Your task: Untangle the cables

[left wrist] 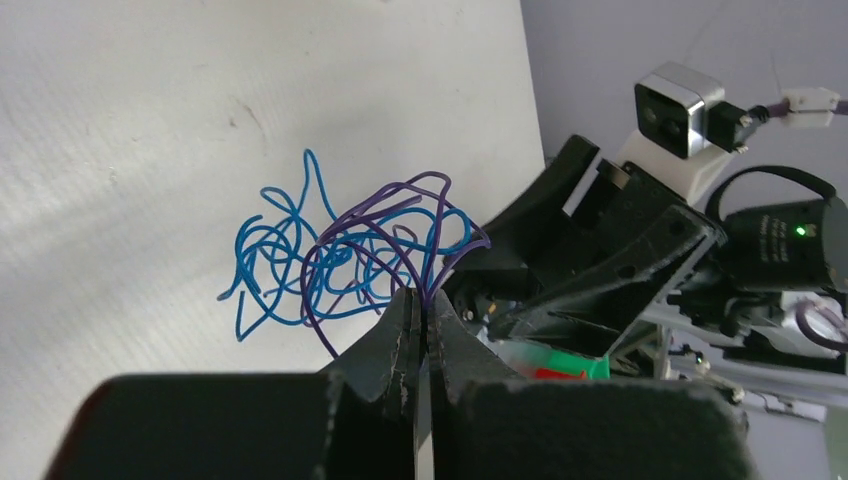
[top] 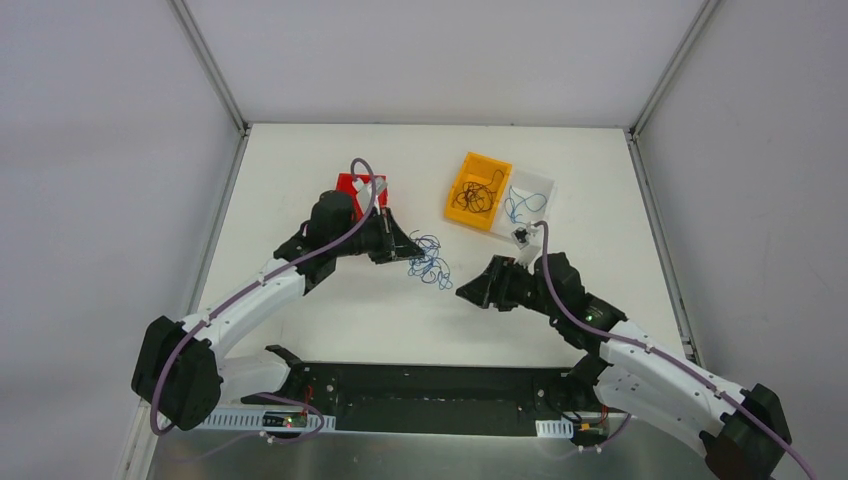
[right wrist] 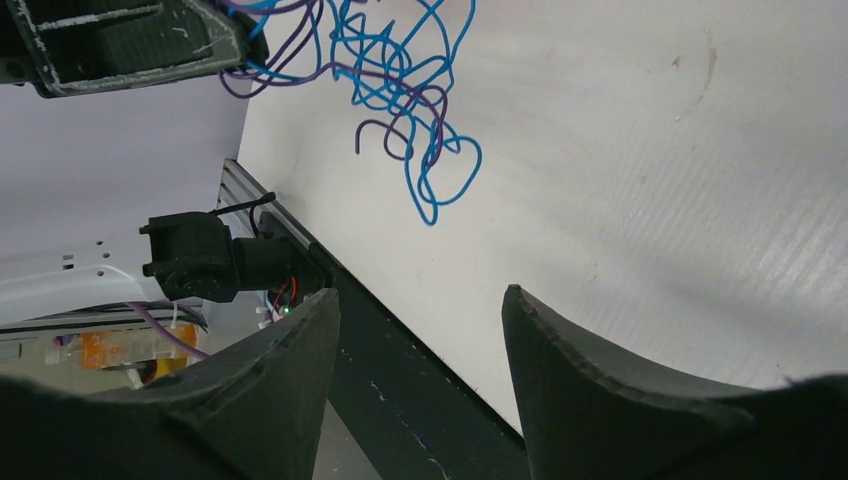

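Observation:
A tangle of cables point(top: 430, 262), thin curly blue and purple strands, hangs at the middle of the table. My left gripper point(top: 408, 249) is shut on a purple strand point(left wrist: 400, 215) of it, with the blue strands point(left wrist: 285, 265) dangling beyond the fingertips point(left wrist: 405, 310). My right gripper point(top: 466, 291) is open and empty, just right of the tangle and apart from it. In the right wrist view the tangle point(right wrist: 400, 70) hangs above and beyond the open gripper point(right wrist: 420, 300), with the left gripper point(right wrist: 130, 45) at the top left.
An orange bin point(top: 456, 195) holds black cables point(top: 478, 197). A white bin point(top: 545, 185) beside it holds a blue cable point(top: 516, 208). A red bin point(top: 350, 182) sits behind the left arm. The black base bar point(top: 430, 390) runs along the near edge.

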Tool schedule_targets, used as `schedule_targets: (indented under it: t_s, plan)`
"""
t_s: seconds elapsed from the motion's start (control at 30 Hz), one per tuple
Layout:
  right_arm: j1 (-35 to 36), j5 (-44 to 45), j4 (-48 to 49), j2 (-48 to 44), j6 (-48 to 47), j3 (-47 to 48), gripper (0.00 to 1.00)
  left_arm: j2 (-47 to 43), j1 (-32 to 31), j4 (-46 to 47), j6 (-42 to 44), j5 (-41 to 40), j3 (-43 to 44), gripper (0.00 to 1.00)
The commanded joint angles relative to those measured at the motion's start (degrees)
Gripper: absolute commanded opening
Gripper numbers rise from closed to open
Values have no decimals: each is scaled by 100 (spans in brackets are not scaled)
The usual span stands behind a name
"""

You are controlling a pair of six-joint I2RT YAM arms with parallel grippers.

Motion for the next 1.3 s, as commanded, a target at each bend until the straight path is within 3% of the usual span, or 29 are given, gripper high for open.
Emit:
schedule_targets:
  t_s: [0.0, 0.4, 0.57, 0.73, 0.8, 0.97, 1.13, 1.27]
  plan:
    - [35, 126, 554, 86, -397, 218, 63, -61, -84, 362, -159, 848, 421, 0]
    - [35, -220, 574, 117, -636, 386, 57, 6, -376, 201, -74, 862, 703, 0]
    - [48, -347, 596, 258, -609, 472, 40, 17, -413, 206, -44, 792, 755, 0]
    - [45, -483, 721, 284, -498, 377, 37, -7, -413, 23, 130, 666, 838, 0]
    - [46, -496, 742, 232, -477, 349, 40, 11, -414, -4, 136, 692, 871, 0]
    - [50, -258, 539, -106, -508, 399, 62, 40, -413, -247, 307, 698, 977, 0]
    - [-22, 608, -216, -706, -722, 582, 69, 87, -413, -497, 449, 812, 1073, 0]
    - [-422, 1134, -786, -802, -729, 707, 65, 145, -416, -883, 727, 1165, 1269, 0]
